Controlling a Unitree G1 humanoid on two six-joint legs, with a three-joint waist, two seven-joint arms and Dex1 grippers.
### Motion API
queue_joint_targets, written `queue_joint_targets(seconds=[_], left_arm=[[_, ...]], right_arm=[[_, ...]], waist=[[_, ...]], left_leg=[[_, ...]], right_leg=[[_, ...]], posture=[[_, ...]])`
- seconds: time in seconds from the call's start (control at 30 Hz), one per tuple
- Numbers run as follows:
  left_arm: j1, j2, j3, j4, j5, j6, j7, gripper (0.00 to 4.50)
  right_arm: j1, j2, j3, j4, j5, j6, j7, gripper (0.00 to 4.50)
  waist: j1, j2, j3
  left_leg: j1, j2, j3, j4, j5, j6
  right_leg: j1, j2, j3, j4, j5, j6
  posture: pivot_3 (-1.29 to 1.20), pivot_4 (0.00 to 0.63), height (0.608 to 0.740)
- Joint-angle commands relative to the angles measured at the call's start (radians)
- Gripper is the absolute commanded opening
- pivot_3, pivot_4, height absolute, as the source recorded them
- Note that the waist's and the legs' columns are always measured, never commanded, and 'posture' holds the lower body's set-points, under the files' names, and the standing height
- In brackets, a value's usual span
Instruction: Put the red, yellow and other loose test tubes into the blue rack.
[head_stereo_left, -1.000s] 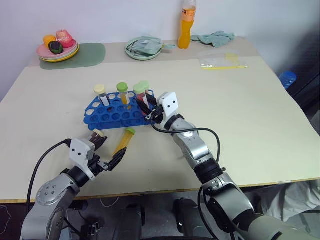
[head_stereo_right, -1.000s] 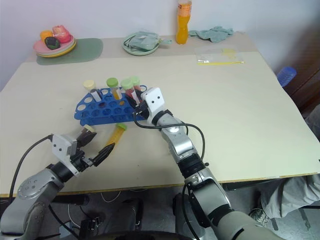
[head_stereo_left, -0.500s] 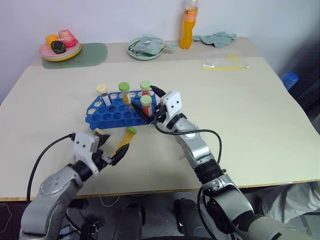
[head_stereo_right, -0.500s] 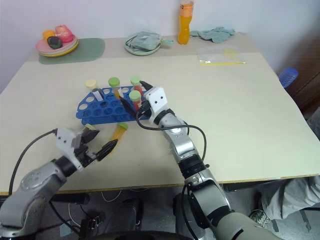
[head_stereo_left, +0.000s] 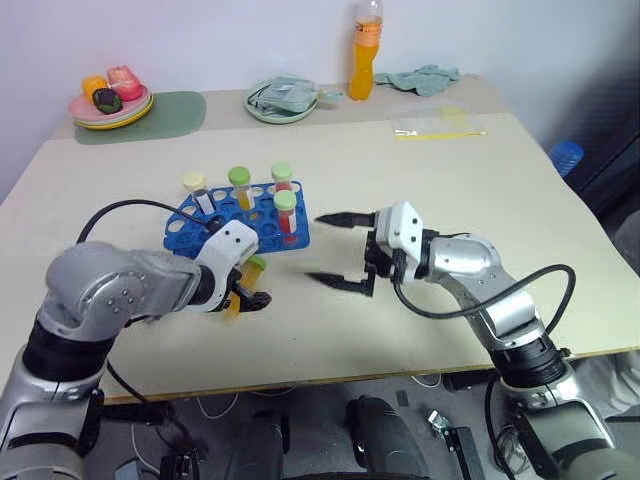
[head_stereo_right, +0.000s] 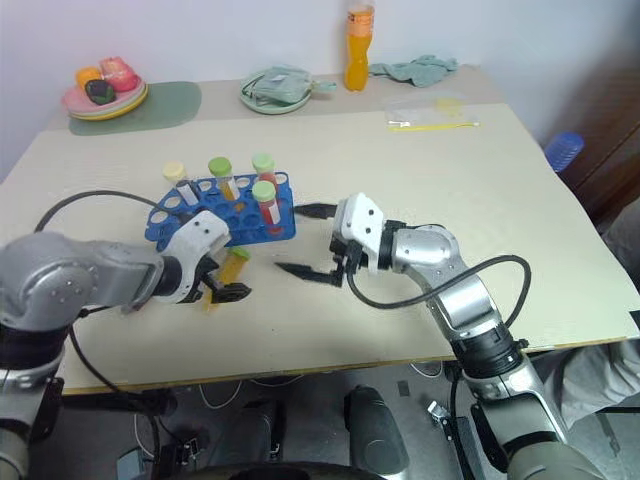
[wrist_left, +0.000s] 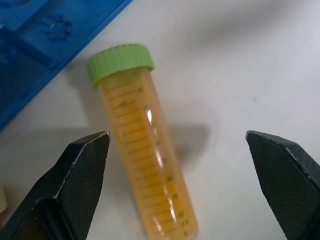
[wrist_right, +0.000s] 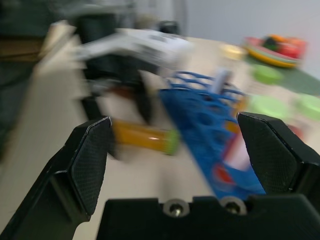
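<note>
One yellow tube lies flat on the worktop just beside the blue rack — left claw spread wide astride it. Close squarely on mid-barrel, below the cap. Right claw — open, empty, near the rack.

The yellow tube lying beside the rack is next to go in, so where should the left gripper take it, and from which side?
Grip the yellow tube mid-body, from above: it lies flat, open left gripper straddling it, cap toward the blue rack.
</note>
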Motion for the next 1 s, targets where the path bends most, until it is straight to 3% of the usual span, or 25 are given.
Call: queue_joint_targets(seconds=[0.03,0.13,0.2,0.23,0.43,0.57,0.63,0.77,0.87,0.93,1.0], left_arm=[[-0.032,-0.027,0.001,0.09,-0.092,0.008,0.14,4.5],[-0.052,-0.051,-0.013,0.15,-0.152,0.008,0.244,4.5],[-0.059,-0.06,-0.019,0.17,-0.191,0.008,0.303,3.96],[-0.061,-0.06,-0.022,0.175,-0.21,0.008,0.33,3.65],[-0.068,-0.004,-0.03,0.157,-0.333,0.008,0.403,0.84],[-0.05,0.097,0.018,0.072,-0.431,0.008,0.349,0.78],[-0.02,0.148,0.071,-0.029,-0.405,-0.019,0.281,0.78],[0.201,0.186,0.28,-0.28,-0.156,-0.387,0.029,0.78],[0.273,0.03,0.394,-0.247,-0.034,-0.62,0.037,0.78],[0.287,-0.025,0.322,-0.233,0.171,-0.761,0.061,0.78],[0.295,-0.059,0.157,-0.202,0.453,-0.934,0.098,0.78]], right_arm=[[0.023,-0.013,0.006,-0.069,0.009,0.019,0.01,4.45],[0.045,-0.007,0.022,-0.085,-0.014,0.021,-0.005,4.45],[0.05,0.0,0.027,-0.093,-0.019,0.024,-0.015,4.5],[0.051,0.002,0.029,-0.096,-0.019,0.026,-0.019,4.5],[0.052,0.007,0.039,-0.102,-0.026,0.03,-0.028,4.5],[0.047,0.009,0.042,-0.101,-0.026,0.027,-0.024,4.5],[0.045,0.009,0.043,-0.099,-0.025,0.026,-0.019,4.5],[0.042,0.016,0.045,-0.085,-0.024,0.022,-0.013,4.5],[0.038,0.041,0.043,-0.058,-0.019,0.026,-0.025,4.5],[0.037,0.06,0.042,-0.038,-0.018,0.031,-0.034,4.5],[0.037,0.085,0.041,-0.012,-0.026,0.027,-0.049,4.5]], waist=[[0.006,0.0,0.0],[0.019,0.0,0.0],[0.022,0.0,0.0],[0.023,0.0,0.0],[0.022,0.0,0.0],[0.021,-0.001,0.0],[0.021,-0.001,0.0],[0.022,0.0,0.0],[0.033,0.0,0.0],[0.045,-0.001,0.0],[0.051,-0.001,0.0]], left_leg=[[0.0,0.0,0.0,0.0,0.0,0.0],[0.0,0.0,0.0,0.001,0.0,0.0],[0.0,0.0,0.0,0.002,0.0,0.0],[0.0,-0.001,0.0,0.002,0.0,0.0],[-0.001,-0.001,0.0,0.002,0.0,-0.001],[-0.001,-0.001,0.0,0.002,0.0,-0.001],[-0.002,-0.001,0.0,0.002,0.001,-0.001],[-0.004,-0.001,0.003,0.001,0.002,-0.004],[-0.004,-0.001,0.004,0.0,0.005,-0.009],[-0.004,-0.001,0.003,0.001,0.003,-0.006],[-0.004,-0.001,0.003,0.001,0.003,-0.006]], right_leg=[[0.0,0.0,0.0,0.0,0.0,0.0],[0.0,-0.001,0.0,0.0,0.0,0.0],[0.0,-0.001,0.0,0.0,0.0,0.0],[0.0,-0.001,0.0,0.0,0.0,0.0],[0.0,-0.001,0.0,0.0,0.0,0.0],[0.0,-0.001,0.0,0.0,0.0,0.0],[-0.001,-0.001,0.0,0.0,0.0,0.0],[-0.003,-0.001,0.001,-0.001,0.0,0.0],[-0.003,-0.001,0.0,-0.002,0.0,-0.001],[-0.002,0.0,-0.001,-0.003,0.0,-0.001],[-0.001,0.0,0.0,-0.004,0.0,-0.001]], posture=[[0.0,0.15,0.74],[0.0,0.15,0.74],[0.0,0.15,0.74],[0.0,0.15,0.74],[0.0,0.15,0.74],[0.0,0.15,0.74],[0.0,0.15,0.74],[0.0,0.15,0.74],[0.0,0.15,0.74],[0.0,0.15,0.74],[0.0,0.15,0.74]])
